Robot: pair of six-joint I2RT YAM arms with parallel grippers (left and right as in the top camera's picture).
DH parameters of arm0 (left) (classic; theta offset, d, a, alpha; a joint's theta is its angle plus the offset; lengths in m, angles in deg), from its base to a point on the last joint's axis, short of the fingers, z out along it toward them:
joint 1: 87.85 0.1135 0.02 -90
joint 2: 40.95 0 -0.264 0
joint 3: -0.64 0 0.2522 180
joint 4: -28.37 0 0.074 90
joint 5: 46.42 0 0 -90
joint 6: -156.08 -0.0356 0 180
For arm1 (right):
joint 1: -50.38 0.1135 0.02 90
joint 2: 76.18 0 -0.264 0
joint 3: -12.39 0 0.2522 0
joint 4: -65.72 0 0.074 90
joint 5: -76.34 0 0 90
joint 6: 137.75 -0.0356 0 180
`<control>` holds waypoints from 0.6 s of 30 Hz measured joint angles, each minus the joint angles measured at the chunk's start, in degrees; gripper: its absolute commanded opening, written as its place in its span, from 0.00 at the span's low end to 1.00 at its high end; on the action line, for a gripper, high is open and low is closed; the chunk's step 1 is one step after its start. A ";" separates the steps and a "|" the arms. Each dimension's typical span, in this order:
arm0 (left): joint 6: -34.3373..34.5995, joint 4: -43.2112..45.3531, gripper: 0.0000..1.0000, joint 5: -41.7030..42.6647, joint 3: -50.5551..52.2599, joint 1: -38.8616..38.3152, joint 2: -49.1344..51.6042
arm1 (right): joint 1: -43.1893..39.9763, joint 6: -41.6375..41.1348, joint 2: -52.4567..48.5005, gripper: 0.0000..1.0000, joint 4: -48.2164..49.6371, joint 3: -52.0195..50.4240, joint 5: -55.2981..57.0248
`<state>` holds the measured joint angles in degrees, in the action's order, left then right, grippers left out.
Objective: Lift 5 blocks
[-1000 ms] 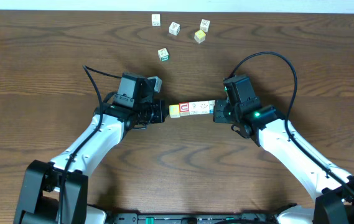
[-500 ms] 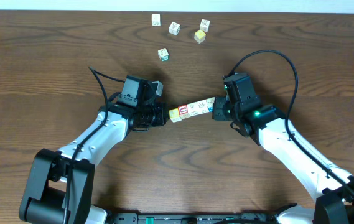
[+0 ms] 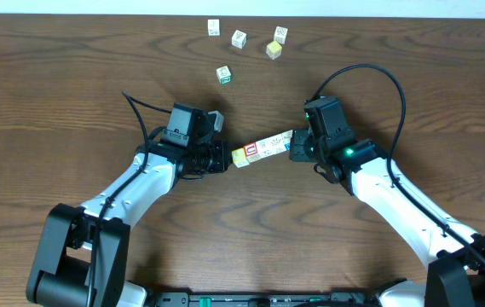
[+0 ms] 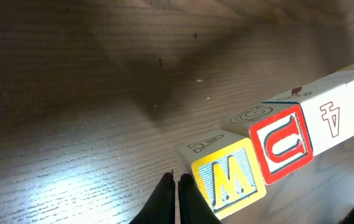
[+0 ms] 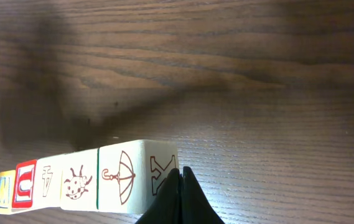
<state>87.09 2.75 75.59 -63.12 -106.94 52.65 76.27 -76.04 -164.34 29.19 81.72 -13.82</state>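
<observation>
The blocks (image 3: 263, 148) form one straight row of five near the middle of the table (image 3: 72, 85), with the long axis running roughly left to right. The row is slanted: the yellow end block (image 4: 229, 180) sits nearer the front edge, and the opposite end points toward the far right corner. The left gripper (image 3: 225, 159) and right gripper (image 3: 292, 150), each with fingers pinched together, press against the row's two ends. The row's shadow lies apart from it on the wood

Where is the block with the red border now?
In the overhead view, the red-bordered block is the second one from the left end effector, beside the yellow block.
</observation>
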 measured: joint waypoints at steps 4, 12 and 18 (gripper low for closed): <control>0.00 0.07 0.07 -0.07 0.00 0.00 0.00 | 0.00 0.00 0.00 0.01 -0.22 0.00 -0.02; 0.00 0.48 0.07 -0.09 0.00 0.00 0.00 | 0.00 0.00 -0.39 0.01 -2.16 0.00 -0.07; 0.00 0.50 0.07 -0.07 0.00 0.00 0.00 | 0.00 0.00 -0.39 0.01 -2.25 0.00 -0.07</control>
<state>87.09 3.26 75.52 -63.12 -106.94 52.65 76.27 -76.04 -164.73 26.94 81.72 -13.89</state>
